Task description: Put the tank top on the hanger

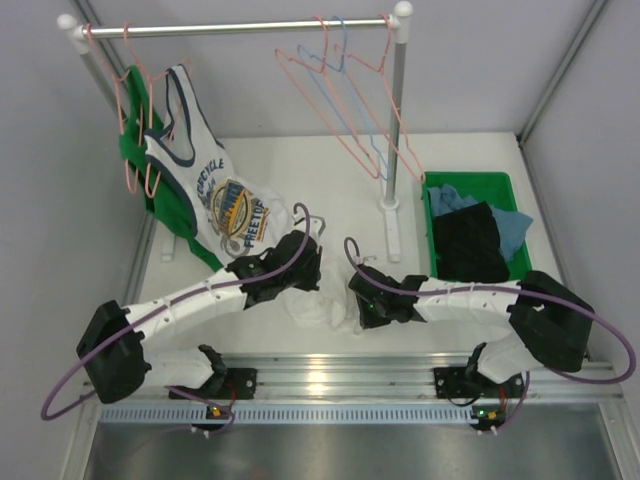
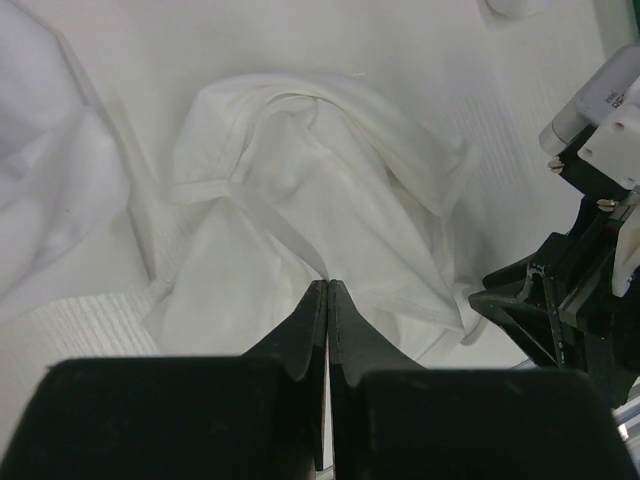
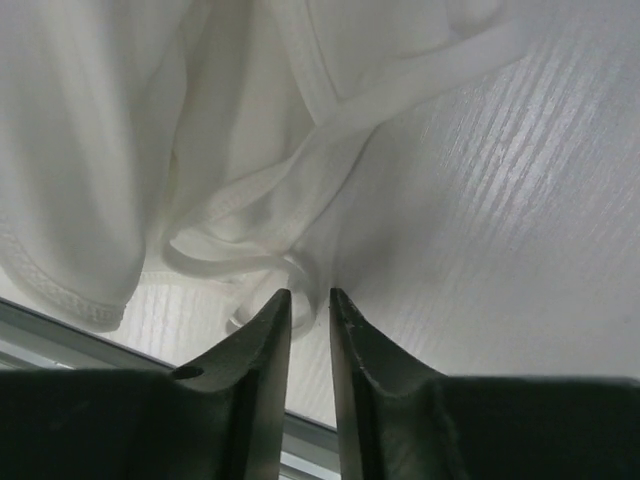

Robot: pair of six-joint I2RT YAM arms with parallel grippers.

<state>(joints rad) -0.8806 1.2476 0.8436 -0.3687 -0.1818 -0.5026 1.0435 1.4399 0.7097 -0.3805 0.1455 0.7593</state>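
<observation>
Top external view, and the white desk (image 1: 300, 170) fills the floor of the scene, with the clothes rack (image 1: 240, 27) standing at its far side. A green bin (image 1: 470, 178) sits at the right with dark and blue cloth inside. On the rail's left end hang a printed top (image 1: 215, 190) and a green garment (image 1: 135, 150).

Both arms reach in and meet at the near middle: the left arm (image 1: 190, 300) and the right arm (image 1: 470, 295). Between them lies the tank top (image 1: 323, 305), bunched on the desk and mostly hidden under the wrists. Crumpled like that, it shows no clear long axis.

The hanger (image 1: 326, 112) hangs empty on the rail's right part among other wire hangers, and its long wire slants down to the right.

Left wrist view now: the left hand (image 2: 327, 288) is pressed tight, and a thin strap runs diagonally from the heap straight into its tips.

Right wrist view: the right hand (image 3: 310, 296) shows a narrow gap, with a hemmed loop of fabric at its tips. Whether it grips the loop, I cannot tell.
</observation>
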